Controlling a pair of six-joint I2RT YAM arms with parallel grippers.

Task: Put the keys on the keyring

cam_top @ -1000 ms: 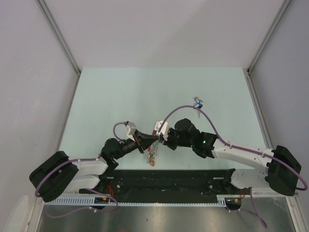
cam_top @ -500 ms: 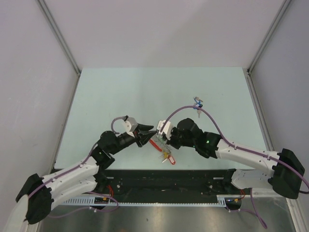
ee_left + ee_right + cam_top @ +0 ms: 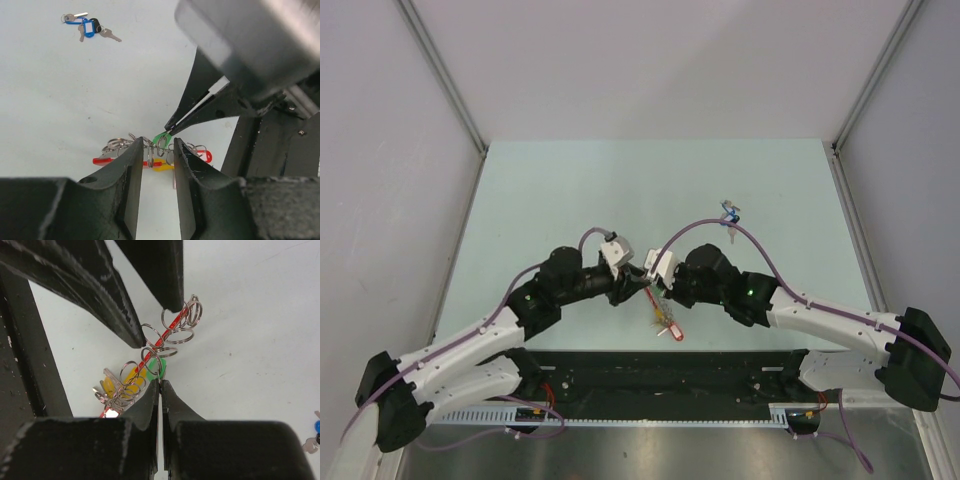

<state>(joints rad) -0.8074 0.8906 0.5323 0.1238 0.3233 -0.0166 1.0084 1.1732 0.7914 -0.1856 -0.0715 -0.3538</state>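
The keyring, a bunch of silvery rings with red and yellow tags (image 3: 665, 322), hangs above the table between both grippers. My right gripper (image 3: 651, 281) is shut on the green-headed key (image 3: 157, 365); the green head sticks out of its tips (image 3: 160, 382) among the rings (image 3: 151, 335). My left gripper (image 3: 631, 284) is open, its fingertips (image 3: 141, 145) on either side of the ring chain (image 3: 116, 146). The green head (image 3: 160, 138) shows just beyond them. The blue-headed key lies in a small bunch (image 3: 728, 212) far right on the table, also in the left wrist view (image 3: 88, 26).
The black base rail (image 3: 670, 372) runs along the near edge below the hanging bunch. A purple cable (image 3: 720, 226) arcs from the right wrist past the blue key bunch. Grey walls with metal posts (image 3: 855, 110) close the table on three sides.
My left arm has risen a little and turned, bringing its open fingers around the ring chain. The right gripper has kept its hold and barely moved; the bunch hangs slightly lower.
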